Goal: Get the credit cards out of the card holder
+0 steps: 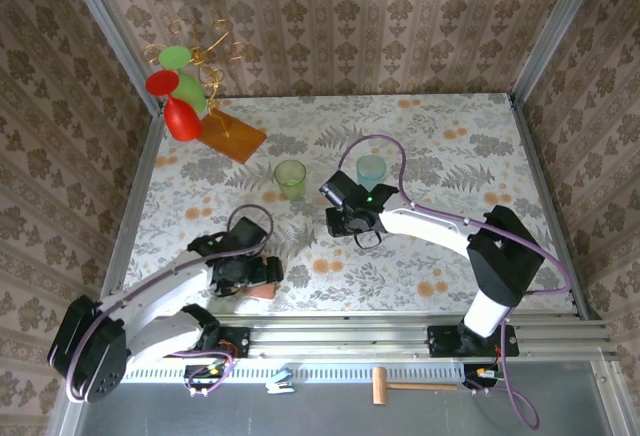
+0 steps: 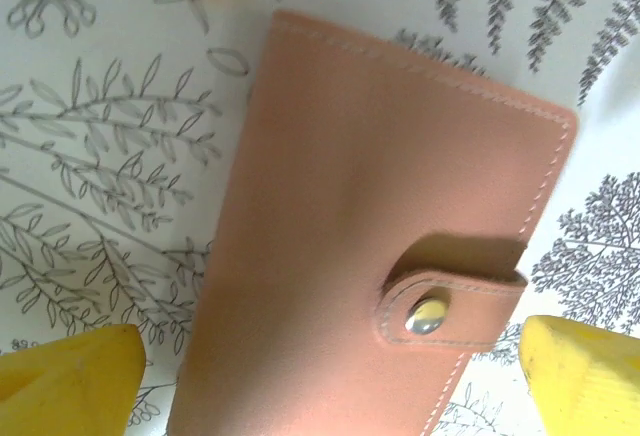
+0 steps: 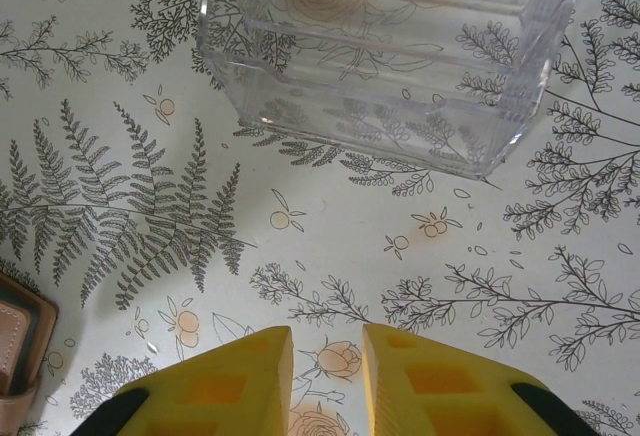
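The card holder [image 2: 380,216] is a tan leather wallet lying shut on the patterned table, its snap tab [image 2: 440,306] fastened. My left gripper [image 2: 330,356] hovers close over it, open wide, with one yellow finger [image 2: 80,381] on each side of the holder and neither touching it. From above, the left gripper [image 1: 250,274] sits over the card holder [image 1: 264,291] near the front edge. The right gripper [image 3: 328,341] hangs above bare tablecloth, its fingers a narrow gap apart with nothing between them. The holder's edge [image 3: 18,356] shows at its lower left. The credit cards are hidden.
A clear plastic box [image 3: 390,56] stands just ahead of the right gripper [image 1: 338,224]. A green cup [image 1: 290,178] and a blue cup [image 1: 371,171] stand mid-table. An orange-brown board [image 1: 232,136] and a gold stand with red and green pieces [image 1: 180,91] occupy the back left.
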Motion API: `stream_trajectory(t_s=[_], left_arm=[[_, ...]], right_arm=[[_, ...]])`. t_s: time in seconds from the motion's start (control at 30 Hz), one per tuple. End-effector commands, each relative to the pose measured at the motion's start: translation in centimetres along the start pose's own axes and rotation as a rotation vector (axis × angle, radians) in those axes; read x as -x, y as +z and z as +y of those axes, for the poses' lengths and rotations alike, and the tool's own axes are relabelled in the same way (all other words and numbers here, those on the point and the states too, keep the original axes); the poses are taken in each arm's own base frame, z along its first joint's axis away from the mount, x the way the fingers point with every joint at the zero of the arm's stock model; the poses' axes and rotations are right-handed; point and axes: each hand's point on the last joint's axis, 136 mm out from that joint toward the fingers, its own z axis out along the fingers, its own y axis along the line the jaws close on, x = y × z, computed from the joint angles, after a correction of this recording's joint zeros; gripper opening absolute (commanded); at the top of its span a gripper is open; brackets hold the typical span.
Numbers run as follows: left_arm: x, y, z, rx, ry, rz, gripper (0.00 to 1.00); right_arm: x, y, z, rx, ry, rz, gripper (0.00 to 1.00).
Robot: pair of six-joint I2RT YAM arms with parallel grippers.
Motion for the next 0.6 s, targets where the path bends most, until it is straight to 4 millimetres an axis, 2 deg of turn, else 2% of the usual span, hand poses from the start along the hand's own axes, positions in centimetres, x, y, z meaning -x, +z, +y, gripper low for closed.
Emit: stream_trajectory(t_s=[0.0,0.23,0.57], left_arm=[[0.4,-0.3,-0.2,0.076,0.044,0.007,0.97],[0.4,0.7,-1.1,0.129,0.110,0.056,0.96],[0.2,2.0,-1.4,0.125,0.148,0.087,0.89]], right_arm=[[0.2,-1.0,-0.2,0.003,0.013,-0.027,0.25],[0.0,-1.4,-1.0,-0.016,0.011,-0.041,0.26],[-0.7,-1.7,-2.4,-0.057,0.025,-0.048,0.27]])
